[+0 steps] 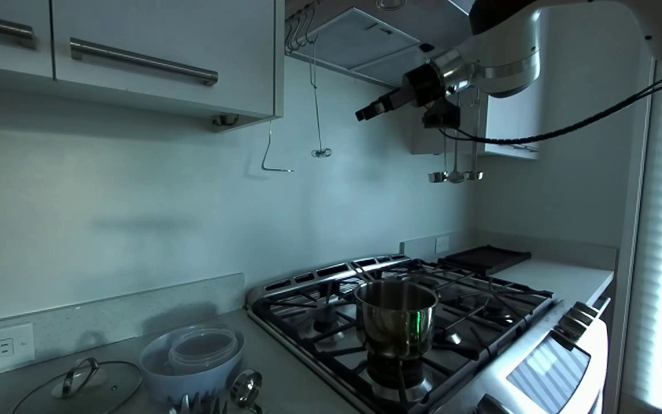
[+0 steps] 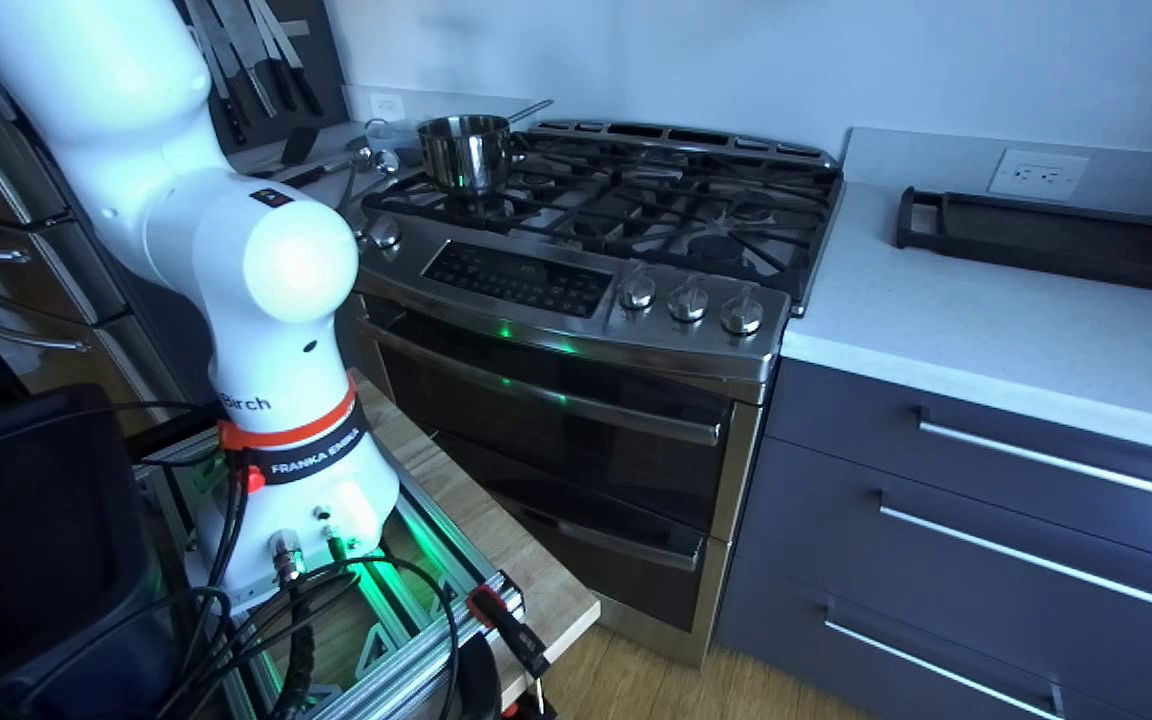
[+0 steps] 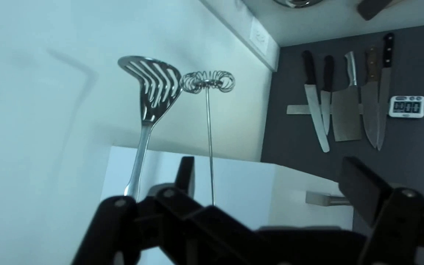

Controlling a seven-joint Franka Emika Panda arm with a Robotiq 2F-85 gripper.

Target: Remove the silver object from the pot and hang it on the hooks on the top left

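In the wrist view, the gripper (image 3: 269,167) stood wide, its fingers well apart at seven and four o'clock. At ten o'clock hung a silver slotted turner (image 3: 148,120), at twelve a silver coil whisk (image 3: 207,83); which was the task's object could not be told. In an exterior view, a steel pot (image 1: 394,328) stood on the stove (image 1: 497,365) at five o'clock, metal hooks (image 1: 310,27) at twelve.

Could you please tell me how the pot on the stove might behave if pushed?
The pot would probably feel stiff and slippery, given its shiny metal wall. Its broad shape seems unlikely to tip, though the long handle jutting out could make it swivel.
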